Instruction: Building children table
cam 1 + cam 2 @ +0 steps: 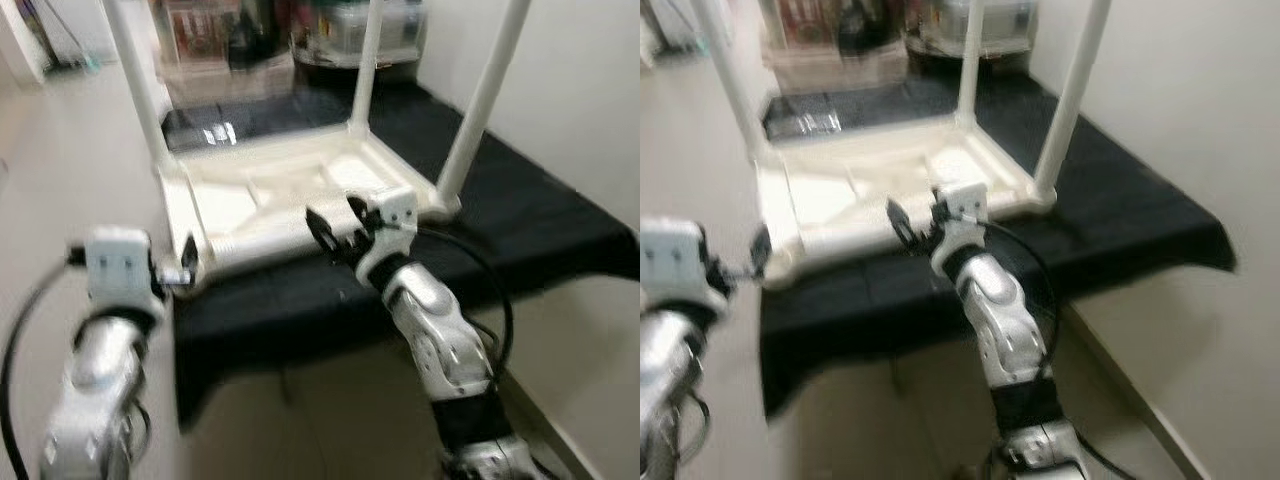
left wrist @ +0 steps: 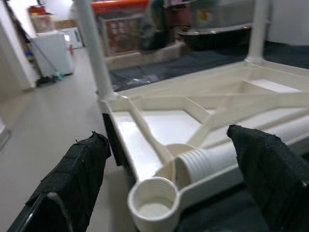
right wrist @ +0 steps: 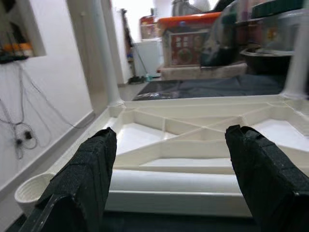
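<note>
A cream plastic children's table (image 1: 290,195) lies upside down on a black cloth (image 1: 520,215), its ribbed underside facing up. It is the landmark for everything else here.

At the table's near left corner, the left gripper (image 1: 178,265) waits with its two black fingers spread wide and nothing between them. Just ahead of it is an empty round leg socket (image 2: 153,204), the only corner with no leg fitted.

Three white legs stand upright from the other corners: one at the far left (image 1: 135,85), one at the far right (image 1: 365,65), one at the near right (image 1: 485,100).

Lying loose inside the table's near edge is the fourth leg (image 2: 231,152), its ribbed end pointing toward the empty socket.

At the middle of the near edge, the right gripper (image 1: 335,228) hovers just above that loose leg, fingers wide apart and holding nothing.

By this showing, the build looks three-quarters done. What remains is lifting the loose leg and seating it in the open socket.
</note>
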Controlling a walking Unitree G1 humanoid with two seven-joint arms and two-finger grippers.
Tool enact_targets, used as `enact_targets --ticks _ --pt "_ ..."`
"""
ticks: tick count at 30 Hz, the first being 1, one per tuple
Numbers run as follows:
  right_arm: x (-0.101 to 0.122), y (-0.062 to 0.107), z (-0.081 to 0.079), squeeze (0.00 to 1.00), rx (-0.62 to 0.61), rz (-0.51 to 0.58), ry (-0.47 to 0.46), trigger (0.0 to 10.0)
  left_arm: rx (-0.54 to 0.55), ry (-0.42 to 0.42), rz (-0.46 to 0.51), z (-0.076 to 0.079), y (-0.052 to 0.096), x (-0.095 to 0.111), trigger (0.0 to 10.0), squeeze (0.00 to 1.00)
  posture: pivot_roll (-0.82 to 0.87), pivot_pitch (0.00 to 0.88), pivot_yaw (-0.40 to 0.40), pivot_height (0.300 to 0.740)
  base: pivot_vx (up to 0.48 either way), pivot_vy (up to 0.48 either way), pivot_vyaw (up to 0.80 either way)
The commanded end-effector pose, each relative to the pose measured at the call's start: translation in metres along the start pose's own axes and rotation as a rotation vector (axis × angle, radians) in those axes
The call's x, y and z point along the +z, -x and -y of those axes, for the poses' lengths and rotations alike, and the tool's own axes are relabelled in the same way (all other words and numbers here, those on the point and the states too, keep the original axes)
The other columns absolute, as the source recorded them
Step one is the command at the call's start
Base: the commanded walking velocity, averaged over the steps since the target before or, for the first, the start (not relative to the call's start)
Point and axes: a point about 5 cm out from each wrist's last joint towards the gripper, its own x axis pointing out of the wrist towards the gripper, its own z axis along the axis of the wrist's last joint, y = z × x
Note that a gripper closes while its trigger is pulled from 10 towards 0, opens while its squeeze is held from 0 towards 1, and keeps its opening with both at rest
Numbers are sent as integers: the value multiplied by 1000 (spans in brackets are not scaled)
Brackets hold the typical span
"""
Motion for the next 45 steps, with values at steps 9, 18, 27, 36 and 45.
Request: enact_targets --ticks 9,18,27,36,45 --pt "-2 -2 -4 0 12 15 -6 10000 17 22 33 9 -2 4 10000 0 10 96 -58 740 0 0 0" --pt "-2 -6 -7 0 21 47 -11 10000 31 65 114 30 14 15 10000 0 20 36 -49 740 0 0 0" --pt "-4 -6 -12 0 43 59 29 10000 36 45 108 38 16 11 10000 0 32 0 -51 740 0 0 444" --pt "-3 -11 -13 0 29 73 11 10000 56 26 128 33 11 13 10000 0 30 0 -42 740 0 0 61" --pt "-6 -10 -12 0 31 67 17 10000 61 23 126 35 12 10 10000 0 26 0 -42 740 344 0 0"
